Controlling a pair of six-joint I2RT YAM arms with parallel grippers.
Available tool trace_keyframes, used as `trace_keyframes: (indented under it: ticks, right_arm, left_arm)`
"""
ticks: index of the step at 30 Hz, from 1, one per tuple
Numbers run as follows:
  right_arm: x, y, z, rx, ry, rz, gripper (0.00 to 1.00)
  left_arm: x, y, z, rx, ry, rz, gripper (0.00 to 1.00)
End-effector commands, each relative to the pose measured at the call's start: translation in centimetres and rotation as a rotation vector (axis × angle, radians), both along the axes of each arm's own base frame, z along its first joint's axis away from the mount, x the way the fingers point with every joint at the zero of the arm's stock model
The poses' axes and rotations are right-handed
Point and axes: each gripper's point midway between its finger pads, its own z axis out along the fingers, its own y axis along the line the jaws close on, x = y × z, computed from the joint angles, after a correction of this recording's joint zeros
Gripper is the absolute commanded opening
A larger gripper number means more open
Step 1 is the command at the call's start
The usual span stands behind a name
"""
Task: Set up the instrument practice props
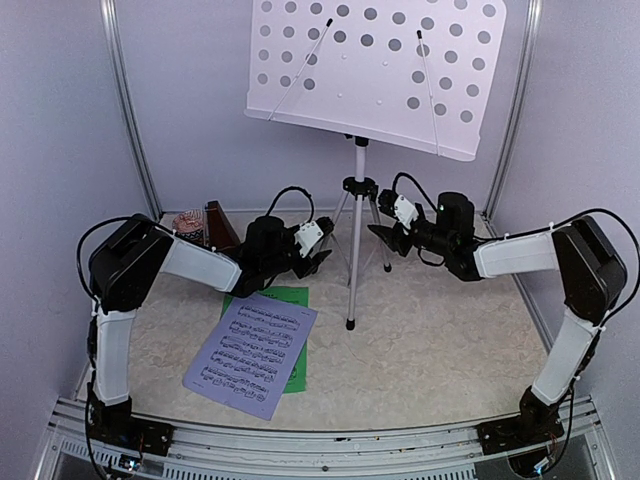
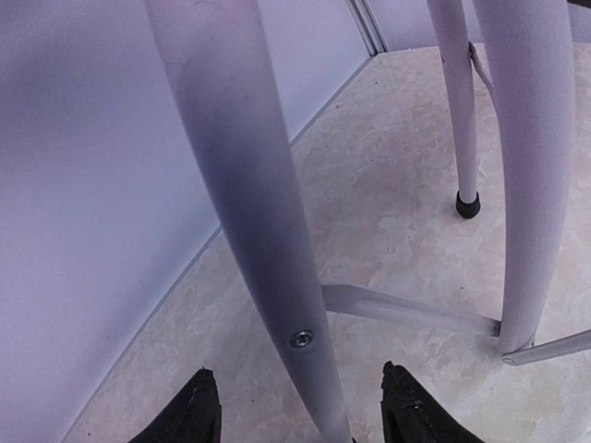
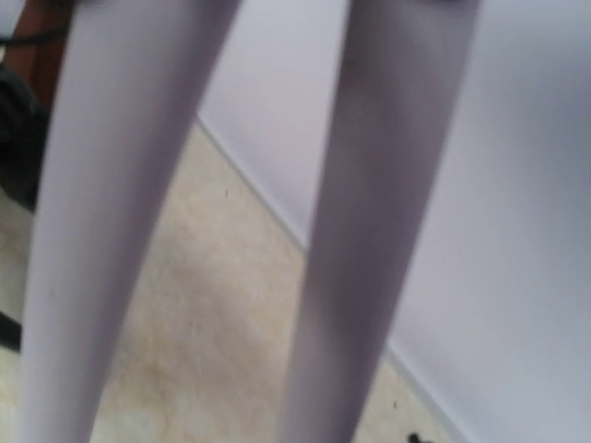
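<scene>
Left gripper [image 2: 295, 374] open astride a music stand [image 1: 380, 90] leg, right gripper [image 1: 385, 236] close by (half open).

This is a robotics lab test cell. Plain pale walls [image 1: 60, 120] close in a small table [image 1: 440, 340] with a beige marbled top on three sides, and bare aluminium uprights [image 1: 132, 120] stand in the back corners. An aluminium rail [image 1: 330, 440] runs along the near edge. The left arm [image 1: 125, 262] and the right arm [image 1: 590, 265] are bolted to it, with black cables [image 1: 290, 192] looping over them. A music stand [image 1: 380, 100] stands on the table between the arms.
</scene>
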Motion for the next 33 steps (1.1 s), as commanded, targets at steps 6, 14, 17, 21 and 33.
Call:
trace_keyframes:
  ticks: [6, 14, 17, 21, 33]
  right_arm:
    - [0.5, 0.5, 0.3, 0.063, -0.051, 0.050, 0.43]
    - [0.5, 0.3, 0.4, 0.068, -0.063, 0.062, 0.27]
    - [0.5, 0.4, 0.2, 0.061, -0.063, 0.073, 0.22]
    - [0.4, 0.6, 0.0, 0.047, -0.060, 0.082, 0.14]
    - [0.7, 0.4, -1.0, 0.002, -0.054, 0.067, 0.00]
  left_arm:
    - [1.1, -0.2, 0.9, -0.011, -0.094, 0.006, 0.51]
    - [1.7, -0.4, 1.1, 0.014, -0.150, 0.017, 0.38]
    - [1.8, -0.8, 1.3, 0.036, -0.171, 0.017, 0.29]
    - [1.6, -1.0, 1.3, 0.067, -0.197, 0.017, 0.20]
    - [1.5, -0.4, 1.5, 0.084, -0.230, 0.018, 0.06]
